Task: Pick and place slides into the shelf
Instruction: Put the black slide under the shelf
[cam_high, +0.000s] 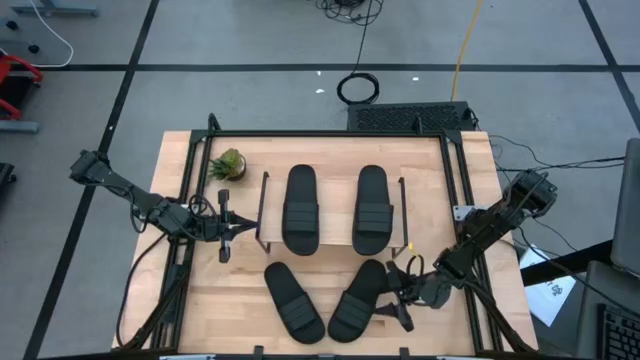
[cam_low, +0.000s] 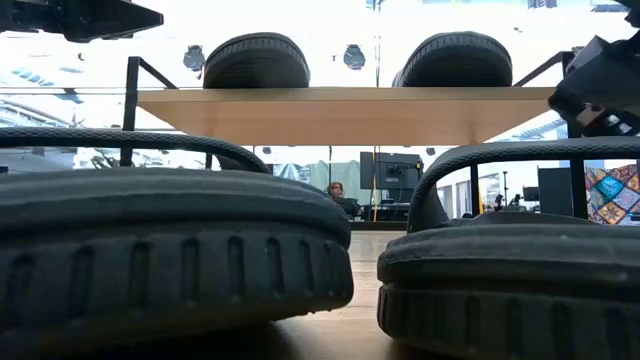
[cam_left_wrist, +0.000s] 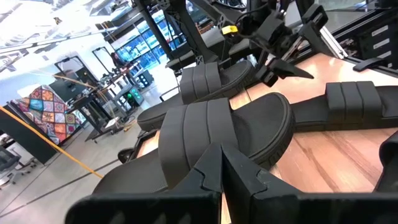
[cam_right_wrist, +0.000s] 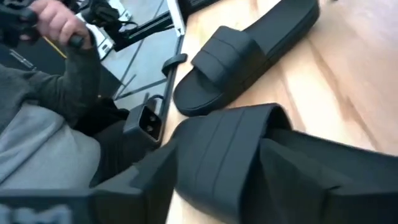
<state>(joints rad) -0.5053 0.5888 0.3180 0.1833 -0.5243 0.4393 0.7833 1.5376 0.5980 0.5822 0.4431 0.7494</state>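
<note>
Two black slides (cam_high: 300, 208) (cam_high: 370, 208) lie side by side, soles down, on the shelf's top board (cam_high: 335, 240) at mid-table. In front of the shelf, two more slides (cam_high: 293, 300) (cam_high: 360, 298) rest on the tabletop. My right gripper (cam_high: 400, 295) is open at the right-hand table slide, and its fingers straddle that slide's ribbed strap (cam_right_wrist: 230, 143). Left of the shelf, my left gripper (cam_high: 225, 228) is shut on nothing and points level toward the shelf slides (cam_left_wrist: 224, 124). My right gripper comes at the right-hand table slide from the table's right side, slanting slightly down. One finger (cam_right_wrist: 146, 174) stands on each side of the strap. The slide lies flat on the table. Whether the fingers touch it, I cannot tell.
A small potted plant (cam_high: 228, 165) stands at the table's far left. A black frame (cam_high: 330, 133) runs around the tabletop. In the right wrist view, a person's hand and grey sleeve (cam_right_wrist: 62, 37) show beyond the table's near edge.
</note>
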